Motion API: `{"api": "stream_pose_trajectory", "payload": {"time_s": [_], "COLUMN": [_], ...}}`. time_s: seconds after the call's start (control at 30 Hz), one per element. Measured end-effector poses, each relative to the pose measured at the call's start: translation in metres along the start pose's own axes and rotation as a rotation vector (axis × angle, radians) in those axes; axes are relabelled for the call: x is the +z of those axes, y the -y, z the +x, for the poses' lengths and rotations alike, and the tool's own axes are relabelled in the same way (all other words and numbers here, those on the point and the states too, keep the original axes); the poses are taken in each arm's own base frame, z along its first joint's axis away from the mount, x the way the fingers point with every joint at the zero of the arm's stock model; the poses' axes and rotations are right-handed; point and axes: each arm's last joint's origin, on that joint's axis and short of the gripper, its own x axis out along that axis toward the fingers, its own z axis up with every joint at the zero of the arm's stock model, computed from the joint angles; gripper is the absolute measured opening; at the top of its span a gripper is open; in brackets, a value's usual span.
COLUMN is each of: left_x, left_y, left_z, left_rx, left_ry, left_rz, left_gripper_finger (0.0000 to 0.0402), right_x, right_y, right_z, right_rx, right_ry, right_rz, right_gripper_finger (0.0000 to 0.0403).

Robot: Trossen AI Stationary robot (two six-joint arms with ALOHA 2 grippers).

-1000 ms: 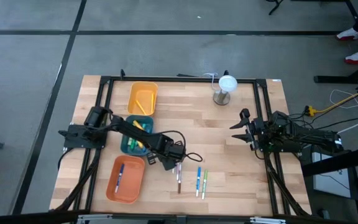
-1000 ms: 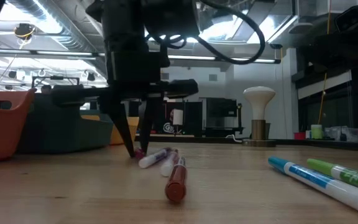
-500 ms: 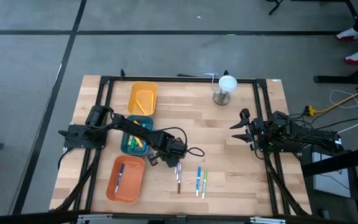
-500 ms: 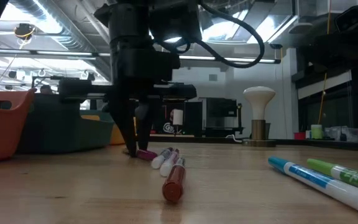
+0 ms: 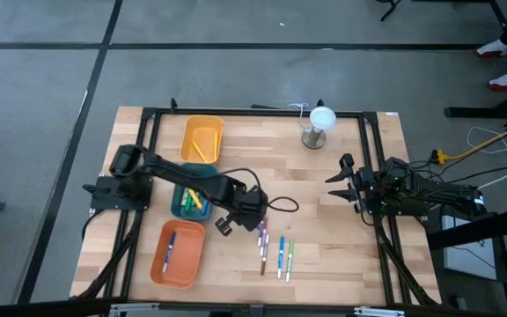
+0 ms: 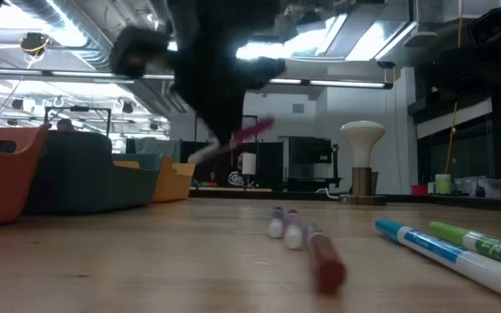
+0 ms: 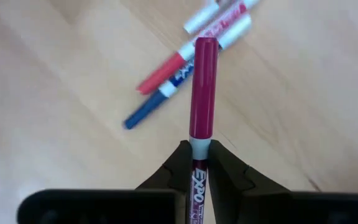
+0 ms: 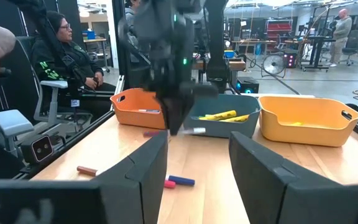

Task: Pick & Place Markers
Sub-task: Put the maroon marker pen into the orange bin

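- Centre of the high view, lower half: left end effector [image 5: 255, 217] clenched on one purple marker [image 7: 202, 87], held clear of the tabletop [image 5: 324, 189]; the low view shows that marker tilted in the air, blurred.
- Directly right of it in the high view: three markers [image 5: 262, 242] lying close together on the wood, red, blue and one of uncertain colour; the left wrist view shows the red and blue ones side by side beyond the held marker's tip.
- Further right, lower centre: light blue marker [image 5: 281, 256] and green marker [image 5: 290, 254], parallel, just beside each other.
- Lower left of the tabletop: orange tray [image 5: 161, 271] holding one blue marker [image 5: 170, 249].
- Centre left: teal tray [image 5: 178, 204] holding yellow markers, partly hidden by the left arm.
- Upper left: yellow tray [image 5: 188, 130] holding a yellow marker [image 5: 203, 142].
- Upper centre right: white mushroom-shaped lamp [image 5: 320, 121].
- Right edge of the tabletop: right end effector [image 5: 340, 180], fingers spread apart, grasping nothing, well apart from the markers.
- Right wrist view, background: seated person [image 8: 58, 53] behind the tabletop.
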Motion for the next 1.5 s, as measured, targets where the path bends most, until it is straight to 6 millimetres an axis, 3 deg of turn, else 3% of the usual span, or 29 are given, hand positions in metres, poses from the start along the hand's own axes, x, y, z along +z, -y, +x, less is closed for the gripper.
{"api": "stream_pose_trajectory", "payload": {"time_s": [0.47, 0.67, 1.1, 1.5], "left_x": [-0.005, -0.008, -0.027, -0.036], "left_y": [0.009, 0.019, 0.033, 0.06], "left_z": [-0.093, -0.121, -0.157, -0.177], "left_rx": [0.097, 0.126, 0.139, 0.061], "left_ry": [0.186, 0.237, 0.231, 0.206], "left_rz": [-0.217, -0.248, -0.311, -0.543], "left_gripper_finger": [0.0026, 0.0026, 0.0026, 0.0025], "right_x": [0.0, 0.0, 0.0, 0.0], "right_y": [0.0, 0.0, 0.0, 0.0], "right_z": [0.0, 0.0, 0.0, 0.0], "right_rx": [0.0, 0.0, -0.001, 0.0], "right_ry": [0.0, 0.0, 0.0, 0.0], "right_rz": [0.0, 0.0, 0.0, 0.0], "right_gripper_finger": [0.017, 0.017, 0.017, 0.017]}}
